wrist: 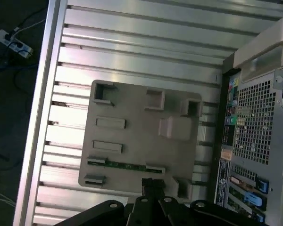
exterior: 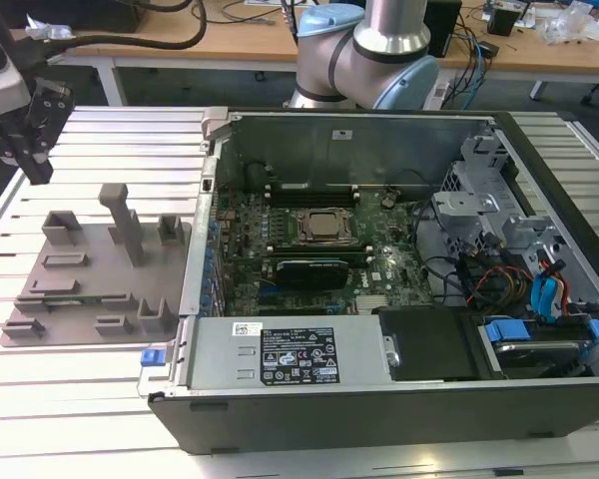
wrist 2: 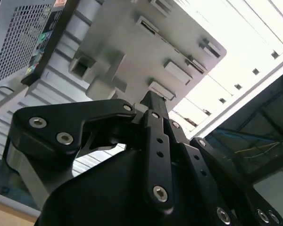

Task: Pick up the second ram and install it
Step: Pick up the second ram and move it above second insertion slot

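Note:
The second ram (wrist: 125,165) is a thin green stick lying flat in a slot of the grey tray (wrist: 132,108). In the exterior view the ram (exterior: 78,296) rests near the tray's (exterior: 90,261) front edge. My gripper (exterior: 40,172) hangs in the air above the table, beyond the tray's far corner on the exterior view's left, clear of the ram. In both wrist views its black fingers (wrist 2: 152,101) stand pressed together with nothing between them, the gripper (wrist: 152,184) hovering over the tray's edge.
The open computer case (exterior: 210,130) lies on the exterior view's right of the tray, with the processor socket (exterior: 324,228), memory slots (exterior: 309,190) and a black card (exterior: 309,269) inside. Grey blocks (exterior: 125,225) rise from the tray. The slatted aluminium table (exterior: 80,399) surrounds both.

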Robot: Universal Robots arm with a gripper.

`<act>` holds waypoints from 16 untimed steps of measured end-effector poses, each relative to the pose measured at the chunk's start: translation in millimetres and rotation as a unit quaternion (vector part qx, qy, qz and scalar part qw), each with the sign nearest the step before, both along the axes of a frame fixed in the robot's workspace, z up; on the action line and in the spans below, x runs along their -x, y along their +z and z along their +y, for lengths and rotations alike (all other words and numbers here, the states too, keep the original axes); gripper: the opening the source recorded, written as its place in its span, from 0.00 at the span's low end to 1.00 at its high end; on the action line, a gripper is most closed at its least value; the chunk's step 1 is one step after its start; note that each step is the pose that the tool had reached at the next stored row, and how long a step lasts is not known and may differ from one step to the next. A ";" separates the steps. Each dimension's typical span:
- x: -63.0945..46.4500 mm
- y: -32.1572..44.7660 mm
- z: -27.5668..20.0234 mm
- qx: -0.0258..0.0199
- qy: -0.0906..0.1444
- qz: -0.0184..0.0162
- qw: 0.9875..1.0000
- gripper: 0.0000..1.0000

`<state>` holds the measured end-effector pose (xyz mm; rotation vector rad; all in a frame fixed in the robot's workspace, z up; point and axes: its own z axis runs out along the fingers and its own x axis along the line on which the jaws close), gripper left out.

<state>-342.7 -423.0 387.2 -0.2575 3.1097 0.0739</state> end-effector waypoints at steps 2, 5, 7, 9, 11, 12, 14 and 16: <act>0.0 0.0 0.0 0.000 0.044 0.000 0.999 0.10; 0.0 0.0 0.0 0.000 0.091 0.000 0.996 0.10; 0.0 0.0 0.0 0.000 0.106 0.000 0.994 0.10; 0.0 0.0 0.0 0.000 0.133 0.000 0.991 0.10; 0.0 0.0 0.0 0.000 0.166 0.000 0.986 0.10; 0.0 0.0 0.0 0.000 0.178 0.000 0.984 0.10; 0.0 0.0 0.0 0.000 0.197 0.000 0.980 0.10; 0.0 0.0 0.0 0.000 0.208 0.000 0.978 0.10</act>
